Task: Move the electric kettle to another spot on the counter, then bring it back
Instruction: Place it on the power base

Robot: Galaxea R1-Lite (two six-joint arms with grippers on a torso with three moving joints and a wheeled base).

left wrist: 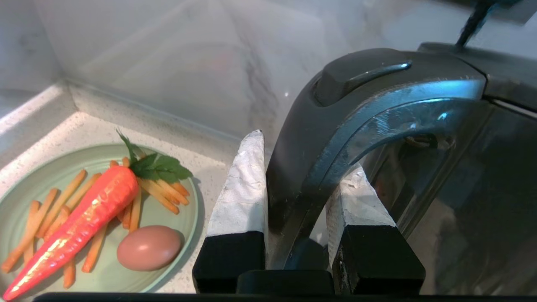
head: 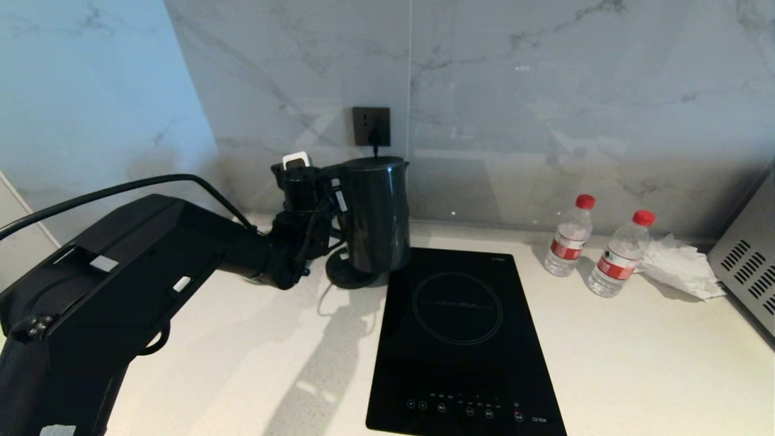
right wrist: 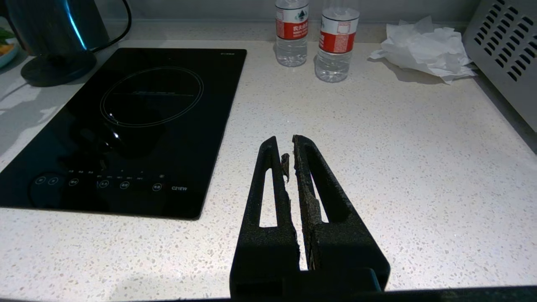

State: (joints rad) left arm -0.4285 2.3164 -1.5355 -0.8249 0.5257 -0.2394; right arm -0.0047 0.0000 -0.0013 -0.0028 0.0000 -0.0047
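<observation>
Kettle (head: 376,212) first: the electric jug stands left of centre in the head view, at the back of the bench (head: 636,357), on or just above its round base disc (head: 350,274), with its lower right edge over the corner of the black induction hob (head: 466,339). Its long axis is upright, with a slight lean at most; the small spout points to the frame's right and the loop handle (left wrist: 331,159) to the left, toward the arm. The left gripper (head: 318,200) has its white-padded fingers (left wrist: 243,184) closed part-way on that handle, one either side, holding it. The right gripper (right wrist: 289,155) hangs over bare bench right of the hob, fingers nearly together on nothing.

Judged risks: the grip sits off to one side of a tall body, so the jug could swing or twist between the pads. The plate of carrot and egg (left wrist: 184,226) lies close to the left of the fingers. Two water bottles (head: 569,236) stand further right and could be toppled.
</observation>
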